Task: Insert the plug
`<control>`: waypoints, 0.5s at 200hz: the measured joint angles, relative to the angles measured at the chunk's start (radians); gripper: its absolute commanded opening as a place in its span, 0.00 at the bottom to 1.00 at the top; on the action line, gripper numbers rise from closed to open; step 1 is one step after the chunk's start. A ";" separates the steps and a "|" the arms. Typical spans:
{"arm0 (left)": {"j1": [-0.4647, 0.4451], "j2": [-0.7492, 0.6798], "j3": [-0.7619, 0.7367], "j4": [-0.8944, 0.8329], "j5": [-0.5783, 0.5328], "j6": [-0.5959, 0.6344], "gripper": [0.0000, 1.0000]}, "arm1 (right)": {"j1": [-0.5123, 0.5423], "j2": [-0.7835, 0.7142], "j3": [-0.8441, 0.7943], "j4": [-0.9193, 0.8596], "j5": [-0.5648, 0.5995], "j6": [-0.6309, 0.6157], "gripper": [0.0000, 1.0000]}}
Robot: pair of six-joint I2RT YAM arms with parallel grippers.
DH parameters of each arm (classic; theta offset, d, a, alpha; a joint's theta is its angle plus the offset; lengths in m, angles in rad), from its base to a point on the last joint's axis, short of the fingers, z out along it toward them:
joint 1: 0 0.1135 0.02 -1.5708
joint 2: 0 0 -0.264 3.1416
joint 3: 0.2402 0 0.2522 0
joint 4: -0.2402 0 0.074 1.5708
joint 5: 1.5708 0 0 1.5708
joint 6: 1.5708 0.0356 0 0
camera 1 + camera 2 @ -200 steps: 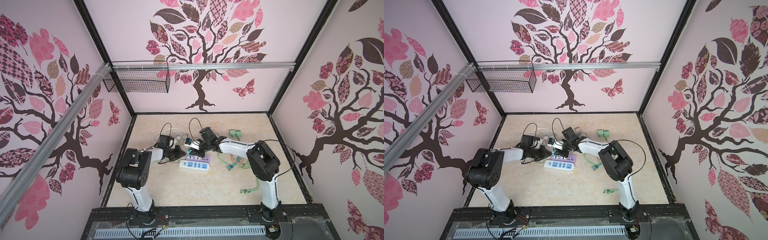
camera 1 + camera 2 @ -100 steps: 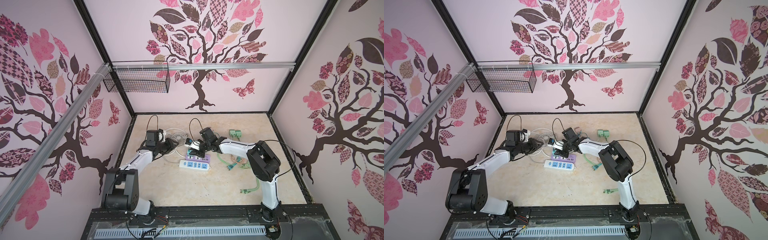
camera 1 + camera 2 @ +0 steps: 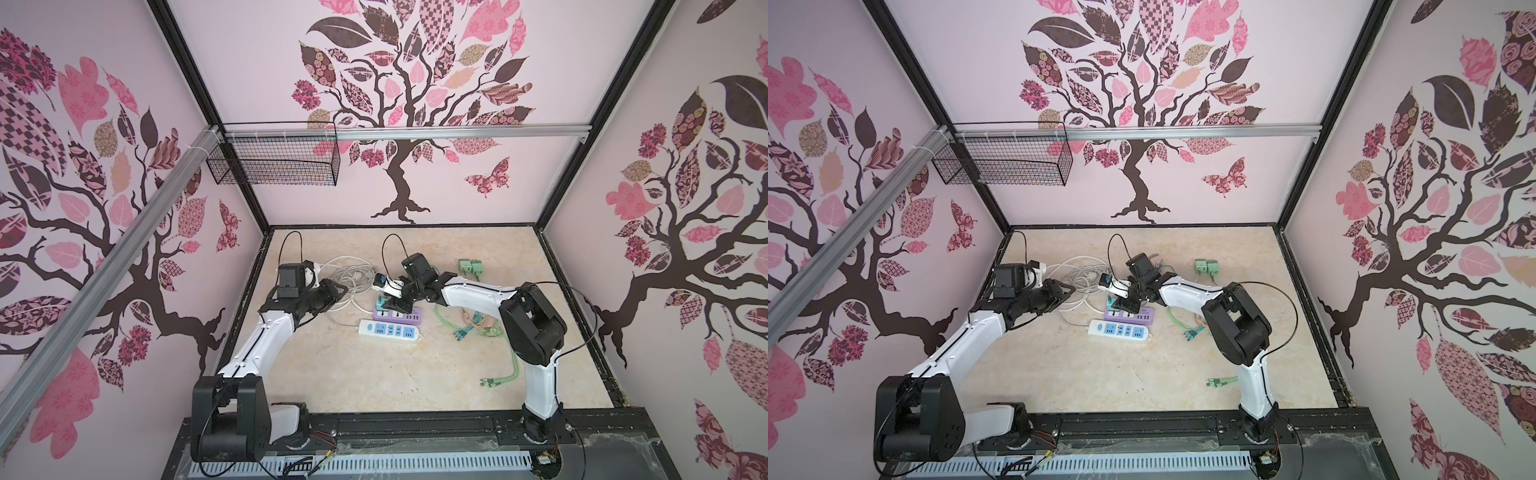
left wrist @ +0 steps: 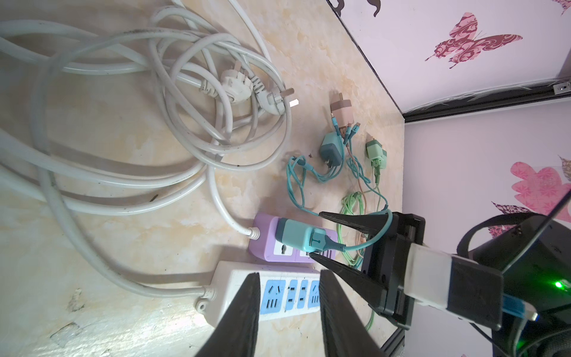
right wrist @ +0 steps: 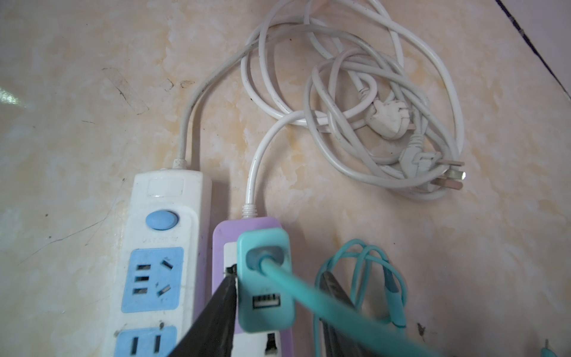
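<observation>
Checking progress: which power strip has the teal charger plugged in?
The purple strip, holding the teal charger; the white strip with blue sockets beside it shows none.

Prongs of teal charger [image 5: 265,315] are hidden against purple power strip [image 5: 222,235], so how deep it sits can't be told. Teal cable [image 5: 324,304] is blurred near the lens and masks one finger of right gripper [image 5: 278,276]. White power strip [image 5: 167,201] and left gripper [image 4: 289,273] fingers are cut off by frame edges. In both top views the teal charger is tiny and mostly under the right gripper.

beige tabletop [image 3: 353,374] bears white strip [image 3: 388,331], purple strip [image 3: 410,316], cords [image 3: 348,277], chargers [image 3: 471,268].
</observation>
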 measured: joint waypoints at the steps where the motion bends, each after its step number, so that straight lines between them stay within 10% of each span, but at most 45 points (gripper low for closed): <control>1: 0.000 -0.001 0.000 -0.001 0.000 0.000 0.37 | 0.000 0.000 0.000 0.000 0.000 0.001 0.50; 100: 0.009 -0.066 0.000 -0.066 -0.009 0.020 0.42 | 0.020 -0.156 -0.144 -0.060 -0.019 0.084 0.65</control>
